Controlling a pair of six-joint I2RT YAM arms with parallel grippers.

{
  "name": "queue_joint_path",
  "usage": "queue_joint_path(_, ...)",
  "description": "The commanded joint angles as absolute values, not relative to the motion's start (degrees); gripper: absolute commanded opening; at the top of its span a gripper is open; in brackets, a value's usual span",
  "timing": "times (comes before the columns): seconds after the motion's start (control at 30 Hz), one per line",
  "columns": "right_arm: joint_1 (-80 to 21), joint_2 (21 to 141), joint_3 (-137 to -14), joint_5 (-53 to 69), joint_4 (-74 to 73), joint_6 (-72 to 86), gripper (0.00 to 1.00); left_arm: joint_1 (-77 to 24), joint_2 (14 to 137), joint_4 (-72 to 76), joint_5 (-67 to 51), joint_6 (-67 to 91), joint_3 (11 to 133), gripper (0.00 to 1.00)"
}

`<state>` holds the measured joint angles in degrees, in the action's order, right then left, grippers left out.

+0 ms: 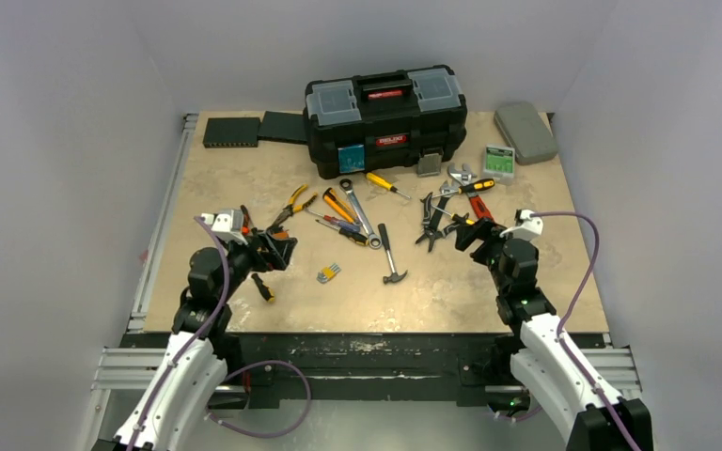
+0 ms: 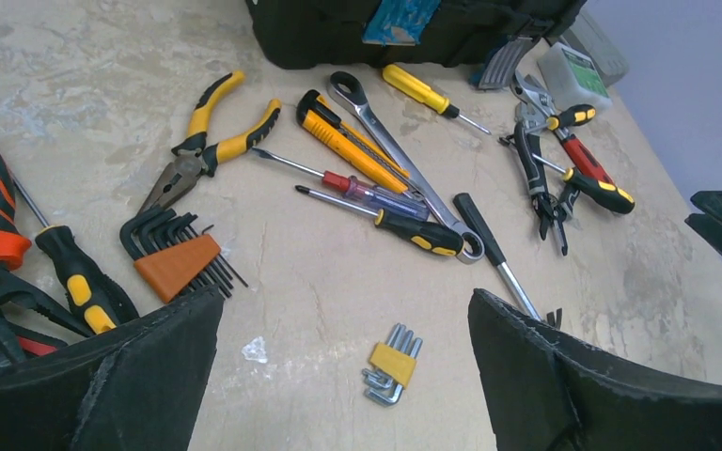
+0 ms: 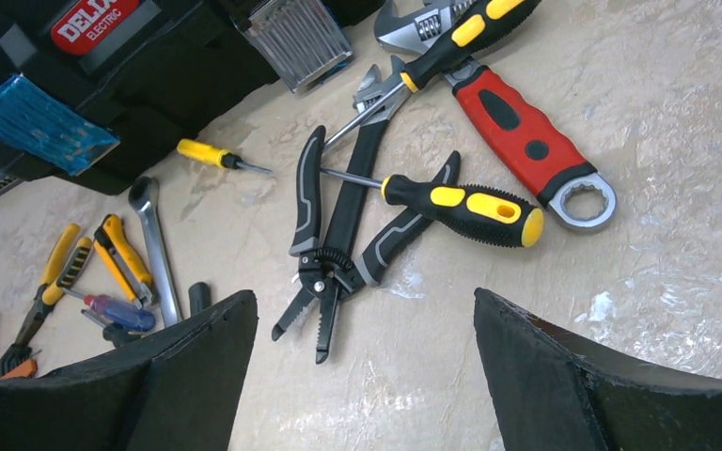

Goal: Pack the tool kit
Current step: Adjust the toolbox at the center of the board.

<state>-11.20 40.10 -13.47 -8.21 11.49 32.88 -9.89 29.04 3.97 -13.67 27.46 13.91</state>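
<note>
Jaws spread on left gripper (image 2: 346,305) and right gripper (image 3: 365,301); one toolbox (image 1: 383,117), one hammer (image 1: 388,254), two hex-key sets (image 2: 174,254) (image 2: 392,371).

My pincer (image 3: 361,297) spread wide, nothing between fingers, above table (image 3: 677,235). Just ahead: black pliers (image 3: 338,225), handles apart, tips toward me. Black-yellow screwdriver (image 3: 461,205) lies across them. Red-handled wrench (image 3: 525,141) to right, ring end just beside screwdriver butt. Toolbox (image 3: 150,66) at top left, red label on it. Small yellow screwdriver (image 3: 202,153) lies before it. Silver spanner (image 3: 153,249) at left.
</note>
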Motion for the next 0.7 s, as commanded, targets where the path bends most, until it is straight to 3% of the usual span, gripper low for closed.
queue_joint_path(0.0, -11.06, 39.12, -14.6, -10.19, 14.14, 34.36, 0.84, -10.1, 28.02, 3.77, -11.87, 27.68, 16.22, 1.0)
queue_joint_path(0.33, -11.07, 37.61, -10.7, -9.17, 20.26, 33.87, 0.83, -10.1, 29.08, 7.34, -13.66, 28.24, 14.71, 1.0)
queue_joint_path(0.67, -11.08, 49.02, -27.37, -1.53, 15.79, 33.78, 0.83, -10.11, 43.02, 14.28, -13.62, 35.92, 26.58, 1.0)
